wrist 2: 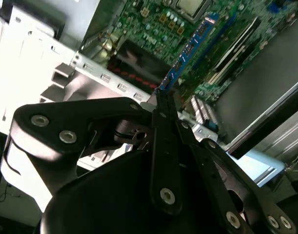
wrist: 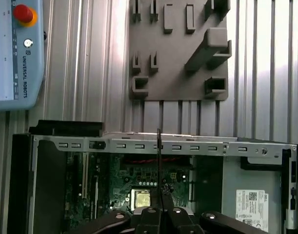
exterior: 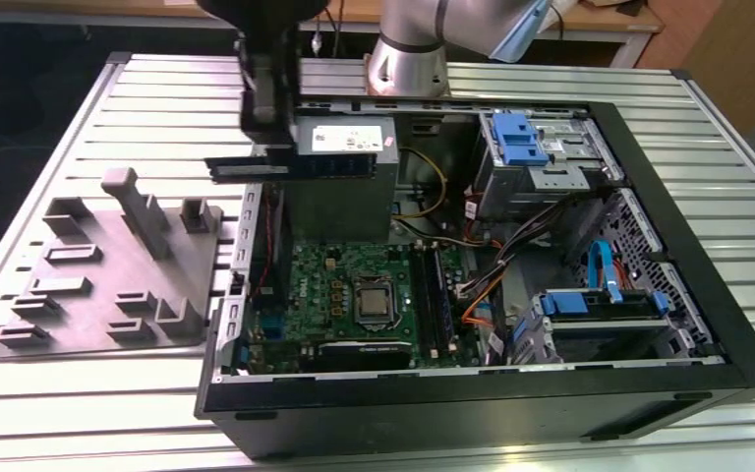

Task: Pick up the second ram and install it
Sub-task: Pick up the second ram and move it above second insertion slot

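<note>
**Second ram clamped in the gripper above the open case**

One second ram (exterior: pixel 302 167) is in play. You see it as a slim dark stick lying level in the exterior view, in the air in front of the power supply (exterior: pixel 338 211) and above the case wall on the exterior view's left. In the second wrist view it runs edge-on as a blue-green strip (wrist 2: pixel 188 48). In the first wrist view it is a thin dark line (wrist: pixel 159 161).

The one gripper (exterior: pixel 272 157) has its jaws clenched near the middle of the stick, as both wrist views show (wrist 2: pixel 161 97) (wrist: pixel 159 212).

Beneath it, one computer case (exterior: pixel 483 388) lies open on the slatted table (exterior: pixel 89 393). It contains:
- one green motherboard (exterior: pixel 319 280)
- one processor (exterior: pixel 375 300)
- the power supply
- two drive bays (exterior: pixel 525 138) with blue tabs
- loose cabling

Just beside the case, on the exterior view's left, lies one grey fixture plate (exterior: pixel 102 265) with raised blocks and pockets. In the first wrist view you can also see one teach pendant (wrist: pixel 14 58) on the table.
</note>
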Robot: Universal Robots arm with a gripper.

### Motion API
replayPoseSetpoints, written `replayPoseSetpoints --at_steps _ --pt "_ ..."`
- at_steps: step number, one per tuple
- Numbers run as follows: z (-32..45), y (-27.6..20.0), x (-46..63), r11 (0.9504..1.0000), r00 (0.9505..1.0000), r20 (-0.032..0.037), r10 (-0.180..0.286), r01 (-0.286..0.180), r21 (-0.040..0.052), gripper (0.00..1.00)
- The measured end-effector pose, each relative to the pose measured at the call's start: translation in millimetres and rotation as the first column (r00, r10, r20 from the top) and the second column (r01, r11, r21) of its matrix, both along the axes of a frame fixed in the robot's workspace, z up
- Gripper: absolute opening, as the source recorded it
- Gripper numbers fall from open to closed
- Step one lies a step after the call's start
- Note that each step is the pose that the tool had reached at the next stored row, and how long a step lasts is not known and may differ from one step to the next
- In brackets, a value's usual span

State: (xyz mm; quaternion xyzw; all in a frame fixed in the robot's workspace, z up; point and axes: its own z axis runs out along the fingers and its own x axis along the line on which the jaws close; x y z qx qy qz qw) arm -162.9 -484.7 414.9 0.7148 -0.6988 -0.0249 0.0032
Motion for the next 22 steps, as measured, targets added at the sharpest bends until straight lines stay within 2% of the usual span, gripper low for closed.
replayPoseSetpoints --at_steps 15,22 --pt "-3.0 0.0 62.9 1.0 1.0 0.0 0.0 0.0 0.0 0.11" --pt "-3.2 0.0 66.3 1.0 1.0 0.0 0.0 0.0 0.0001 0.11"
